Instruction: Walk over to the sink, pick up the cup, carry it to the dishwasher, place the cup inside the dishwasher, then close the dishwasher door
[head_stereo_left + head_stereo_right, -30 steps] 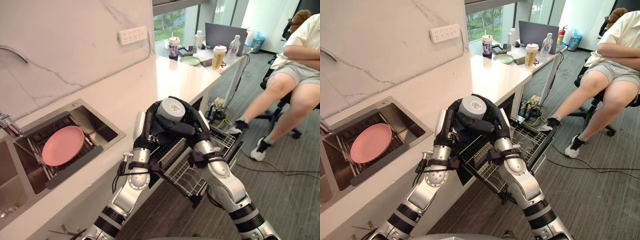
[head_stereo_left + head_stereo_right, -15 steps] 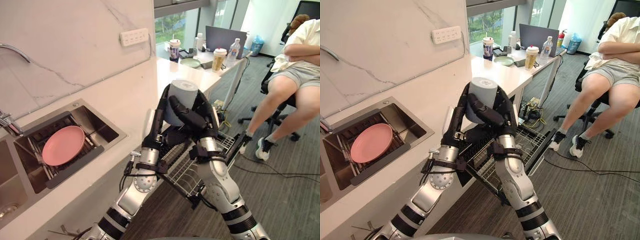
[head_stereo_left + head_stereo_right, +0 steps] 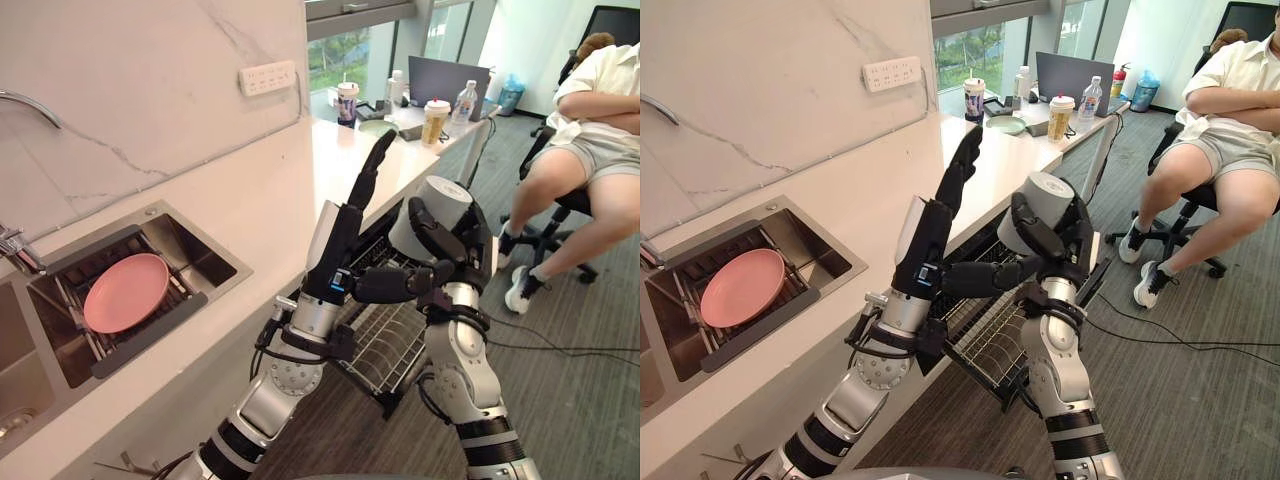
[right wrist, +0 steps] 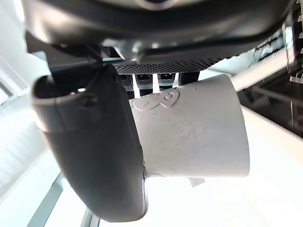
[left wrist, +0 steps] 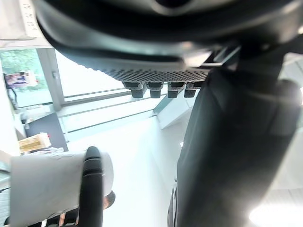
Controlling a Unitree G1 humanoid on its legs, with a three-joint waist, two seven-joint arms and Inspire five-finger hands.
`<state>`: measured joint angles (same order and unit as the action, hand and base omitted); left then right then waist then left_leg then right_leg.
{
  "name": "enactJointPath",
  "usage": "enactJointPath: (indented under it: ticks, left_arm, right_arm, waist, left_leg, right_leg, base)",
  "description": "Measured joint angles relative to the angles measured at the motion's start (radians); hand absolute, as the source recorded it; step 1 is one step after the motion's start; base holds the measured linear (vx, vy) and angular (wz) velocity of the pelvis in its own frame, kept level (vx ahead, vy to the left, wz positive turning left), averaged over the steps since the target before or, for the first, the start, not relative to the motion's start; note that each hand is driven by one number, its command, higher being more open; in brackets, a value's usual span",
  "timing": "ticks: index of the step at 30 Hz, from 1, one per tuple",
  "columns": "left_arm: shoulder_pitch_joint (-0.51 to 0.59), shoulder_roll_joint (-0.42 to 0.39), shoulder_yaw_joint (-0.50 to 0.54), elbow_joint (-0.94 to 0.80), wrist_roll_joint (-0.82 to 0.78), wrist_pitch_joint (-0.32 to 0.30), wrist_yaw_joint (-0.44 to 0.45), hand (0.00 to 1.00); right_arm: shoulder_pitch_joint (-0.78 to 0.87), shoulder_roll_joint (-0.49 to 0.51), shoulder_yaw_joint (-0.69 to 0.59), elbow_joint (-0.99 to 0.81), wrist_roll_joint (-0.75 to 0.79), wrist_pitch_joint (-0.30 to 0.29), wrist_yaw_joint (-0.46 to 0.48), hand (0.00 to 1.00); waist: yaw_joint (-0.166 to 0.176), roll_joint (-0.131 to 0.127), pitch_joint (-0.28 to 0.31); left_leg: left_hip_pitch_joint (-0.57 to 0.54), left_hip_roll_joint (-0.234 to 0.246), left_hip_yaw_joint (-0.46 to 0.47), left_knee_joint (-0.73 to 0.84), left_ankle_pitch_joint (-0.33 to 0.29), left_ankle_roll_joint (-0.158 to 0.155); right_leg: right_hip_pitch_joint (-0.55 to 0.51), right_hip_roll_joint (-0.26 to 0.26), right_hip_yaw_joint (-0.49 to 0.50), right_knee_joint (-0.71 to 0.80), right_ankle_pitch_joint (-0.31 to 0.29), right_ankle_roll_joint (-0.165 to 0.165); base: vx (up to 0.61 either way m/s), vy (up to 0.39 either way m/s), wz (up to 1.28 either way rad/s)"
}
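At far left a sink [image 3: 205,262] is set into a pale countertop [image 3: 250,190], with a pink plate [image 3: 125,291] lying on a rack inside it. Towards the middle, the robot's left hand [image 3: 345,225] is raised above the counter edge. Its fingers are straight and point up, it holds nothing, and its thumb reaches sideways towards the other hand. Just to its right, the right hand [image 3: 460,262] holds the grey cup [image 3: 432,210] in the air, with fingers curled over the cup's side. The cup hangs above the pulled-out wire rack [image 3: 385,345] of the open dishwasher, which lies below and slightly left of it. The cup's long axis leans, with the upper end tipped up and to the right. That end looks closed, so the cup seems to be held mouth-down. The placing move therefore looks like a downward one for the right hand alone, with the left hand free beside it. The right wrist view shows what the head views do not: the thumb lies along one side of the cup and the fingers sit behind it, a firm wrap. The left wrist view shows the left hand's relaxed fingers and the cup beyond them. At far right a person [image 3: 590,130] sits on an office chair, well apart from the rack.
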<state>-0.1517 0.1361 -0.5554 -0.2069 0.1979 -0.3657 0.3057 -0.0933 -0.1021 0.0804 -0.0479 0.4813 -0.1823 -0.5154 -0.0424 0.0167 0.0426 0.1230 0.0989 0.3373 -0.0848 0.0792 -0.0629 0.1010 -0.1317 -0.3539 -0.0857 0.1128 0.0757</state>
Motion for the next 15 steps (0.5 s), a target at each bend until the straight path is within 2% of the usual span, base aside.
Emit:
enactJointPath:
  ticks: [4, 7, 10, 11, 13, 15]
  left_arm:
    - [0.053, 0.001, 0.008, 0.000, -0.008, -0.001, -0.034, 1.00]
    - [0.104, 0.001, 0.021, 0.000, -0.092, 0.005, -0.100, 1.00]
    - [0.166, 0.001, 0.039, 0.017, -0.279, 0.096, -0.242, 1.00]
    - [0.178, 0.001, 0.038, 0.028, -0.309, 0.122, -0.262, 1.00]
    - [0.226, 0.000, 0.033, 0.127, -0.429, 0.235, -0.314, 1.00]
    - [0.263, 0.000, 0.026, 0.254, -0.455, 0.293, -0.329, 1.00]
  right_arm:
    - [0.009, 0.001, -0.054, 0.000, -0.002, -0.020, -0.032, 0.00]
    - [0.008, -0.002, -0.114, 0.022, -0.003, -0.020, -0.033, 0.00]
    - [0.008, -0.018, -0.162, 0.102, -0.003, -0.018, -0.007, 0.00]
    - [0.008, -0.021, -0.169, 0.118, -0.003, -0.018, -0.001, 0.00]
    - [0.008, -0.039, -0.194, 0.175, -0.003, 0.004, 0.043, 0.00]
    - [0.007, -0.073, -0.205, 0.226, -0.002, 0.014, 0.089, 0.00]
  waist:
    - [0.000, 0.000, 0.000]
    - [0.002, 0.000, 0.000]
    - [0.002, 0.000, 0.000]
    - [0.002, 0.000, 0.000]
    - [0.002, -0.001, 0.000]
    - [0.003, -0.001, 0.000]
  left_leg:
    - [-0.008, -0.002, -0.015, 0.000, 0.001, 0.001]
    - [-0.013, -0.006, -0.030, -0.001, 0.003, 0.003]
    - [-0.025, -0.012, -0.043, -0.001, 0.006, 0.006]
    - [-0.028, -0.012, -0.046, -0.001, 0.006, 0.007]
    - [-0.039, -0.012, -0.064, -0.001, 0.008, 0.009]
    - [-0.052, -0.012, -0.084, -0.002, 0.010, 0.011]
  right_leg:
    - [0.001, -0.002, -0.012, 0.000, -0.003, 0.003]
    - [0.003, -0.006, -0.027, 0.000, -0.006, 0.007]
    - [0.002, -0.012, -0.041, 0.000, -0.007, 0.009]
    - [0.002, -0.013, -0.045, 0.000, -0.007, 0.009]
    - [0.001, -0.015, -0.060, 0.000, -0.009, 0.012]
    - [0.001, -0.017, -0.076, 0.000, -0.012, 0.014]
  base:
    - [0.00, 0.000, 0.10]
    - [0.02, 0.004, 0.16]
    - [0.03, 0.008, 0.13]
    - [0.03, 0.009, 0.17]
    - [0.03, 0.001, 0.21]
    - [0.02, -0.008, 0.31]
